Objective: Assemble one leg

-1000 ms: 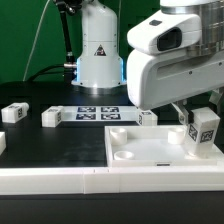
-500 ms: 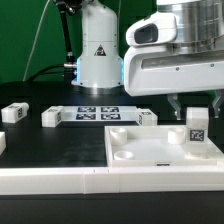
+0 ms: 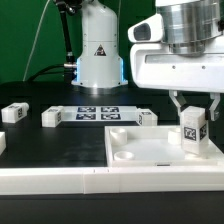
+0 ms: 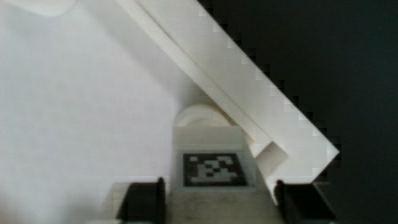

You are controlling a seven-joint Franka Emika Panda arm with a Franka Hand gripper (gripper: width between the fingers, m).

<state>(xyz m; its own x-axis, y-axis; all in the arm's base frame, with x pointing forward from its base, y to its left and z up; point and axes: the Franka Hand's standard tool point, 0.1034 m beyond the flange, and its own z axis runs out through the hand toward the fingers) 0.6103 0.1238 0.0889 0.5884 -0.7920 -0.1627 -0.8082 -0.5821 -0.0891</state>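
beside the panel rim (image 4: 228, 85), gripper (image 4: 217, 196) holds leg (image 4: 212, 150).

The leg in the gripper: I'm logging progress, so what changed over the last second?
The gripper, still shut on the leg, carried it slightly toward the exterior view's left and turned it about its own long axis over the white panel's corner. The panel, marker board and three loose legs stayed put.

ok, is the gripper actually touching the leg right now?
Touching. In the wrist view the gripper sits flush against both sides of the leg, with no gap showing.
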